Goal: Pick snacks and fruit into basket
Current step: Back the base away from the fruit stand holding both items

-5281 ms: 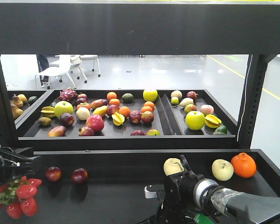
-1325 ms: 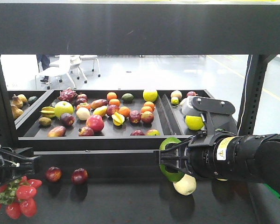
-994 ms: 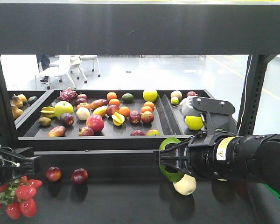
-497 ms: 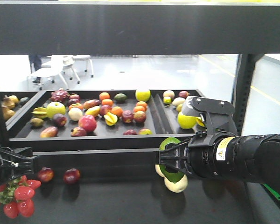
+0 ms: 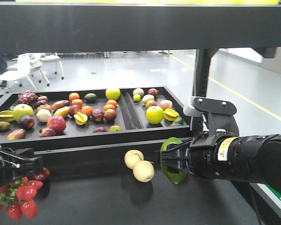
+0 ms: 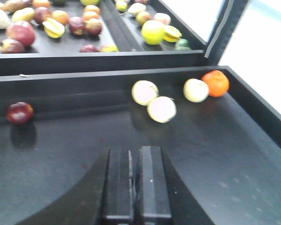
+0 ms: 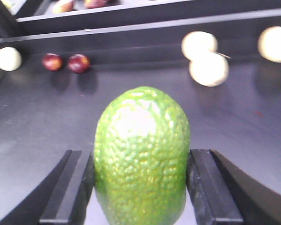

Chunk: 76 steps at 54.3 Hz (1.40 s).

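Note:
My right gripper (image 5: 165, 161) (image 7: 140, 157) is shut on a bumpy green avocado (image 5: 173, 164) (image 7: 141, 136), held above the black lower shelf (image 5: 107, 201). Two pale round fruits (image 5: 139, 166) (image 7: 208, 69) lie just left of it, touching each other. At the far left my left gripper (image 5: 35, 164) (image 6: 133, 154) is shut with nothing between its fingers, low over the shelf. A third pale fruit (image 6: 195, 90) and an orange (image 6: 215, 82) sit in the far right corner. The basket and the snacks are out of view.
A raised black tray (image 5: 126, 133) behind holds several mixed fruits. A dark post (image 5: 201, 79) stands right of it. A bunch of red strawberries (image 5: 18, 197) hangs below the left arm. Dark red plums (image 7: 65, 62) lie by the back wall.
The whole shelf scene has slid left in the front view and the post has come in from the right. The right gripper still holds the avocado; the left gripper stays shut.

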Motion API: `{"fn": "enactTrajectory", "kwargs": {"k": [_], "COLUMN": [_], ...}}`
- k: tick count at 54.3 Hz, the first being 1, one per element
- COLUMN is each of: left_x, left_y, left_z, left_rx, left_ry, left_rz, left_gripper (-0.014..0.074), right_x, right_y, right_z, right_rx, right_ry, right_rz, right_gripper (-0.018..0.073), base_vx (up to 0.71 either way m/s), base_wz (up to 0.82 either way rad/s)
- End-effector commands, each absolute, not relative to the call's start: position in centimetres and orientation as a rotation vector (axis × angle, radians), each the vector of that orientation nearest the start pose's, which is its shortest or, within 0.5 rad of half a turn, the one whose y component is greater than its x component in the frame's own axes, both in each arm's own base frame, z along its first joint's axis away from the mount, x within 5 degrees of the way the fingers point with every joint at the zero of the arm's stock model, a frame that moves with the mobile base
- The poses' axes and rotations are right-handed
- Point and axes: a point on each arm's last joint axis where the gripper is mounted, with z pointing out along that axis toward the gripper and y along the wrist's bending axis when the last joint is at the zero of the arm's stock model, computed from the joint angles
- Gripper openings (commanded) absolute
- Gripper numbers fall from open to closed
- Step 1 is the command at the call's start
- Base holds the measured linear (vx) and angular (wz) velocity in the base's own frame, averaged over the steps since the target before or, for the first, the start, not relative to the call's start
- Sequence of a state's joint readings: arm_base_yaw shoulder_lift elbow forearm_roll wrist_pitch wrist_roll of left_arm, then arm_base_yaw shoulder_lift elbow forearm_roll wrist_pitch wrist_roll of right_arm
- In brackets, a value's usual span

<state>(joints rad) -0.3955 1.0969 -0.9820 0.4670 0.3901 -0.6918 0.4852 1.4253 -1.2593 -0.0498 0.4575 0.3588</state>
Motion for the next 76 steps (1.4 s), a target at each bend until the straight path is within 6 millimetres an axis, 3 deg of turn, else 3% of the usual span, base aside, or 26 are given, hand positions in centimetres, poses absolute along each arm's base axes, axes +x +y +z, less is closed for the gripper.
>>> {"fn": "enactTrajectory", "kwargs": {"k": [1, 76], "left_x": [22.38, 22.38], "left_y": [-8.05, -8.05], "left_z": [39.36, 39.36], "left_rx": [0.055, 0.055], "left_ry": [1.845, 1.845], "left_rz": [-0.308, -0.308], "left_gripper": [-0.0006, -0.0006], "right_x": [28.58, 28.58], "right_y": [14.67, 14.67], "right_z": [39.24, 39.24], "right_rx": [-0.169, -0.169], "right_ry": [1.985, 1.985], "right_rz": [0.485, 0.485], "right_gripper": [-0.0010, -0.0010], "base_vx": [-0.11, -0.24], "base_wz": [-0.15, 0.07]}}
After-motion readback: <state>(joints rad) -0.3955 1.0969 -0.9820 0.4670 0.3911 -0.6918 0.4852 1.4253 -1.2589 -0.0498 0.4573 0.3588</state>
